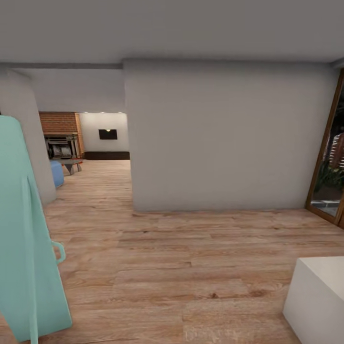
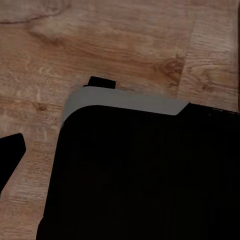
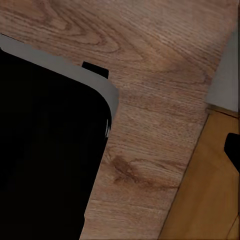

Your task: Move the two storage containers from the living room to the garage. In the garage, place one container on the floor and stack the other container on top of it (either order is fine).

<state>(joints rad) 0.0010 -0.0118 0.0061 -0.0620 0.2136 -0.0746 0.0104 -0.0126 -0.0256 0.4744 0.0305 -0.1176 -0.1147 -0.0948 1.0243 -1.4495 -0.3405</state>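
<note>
robot in transit on light wood plank flooring point(image 1: 157, 248), facing a pale wall point(image 1: 229, 138). living room opening at 10 o'clock: brick fireplace point(image 1: 59, 131), blue sofa point(image 1: 56, 173). containers aren't visible (likely further in). mint object point(image 1: 24, 229) at 8 o'clock, white block point(image 1: 317, 296) at 4 o'clock, glass door point(image 1: 329, 157) at 3 o'clock. jaw state: cannot tell, either arm. step: fetching the first container. next: steer left through the opening.
</note>
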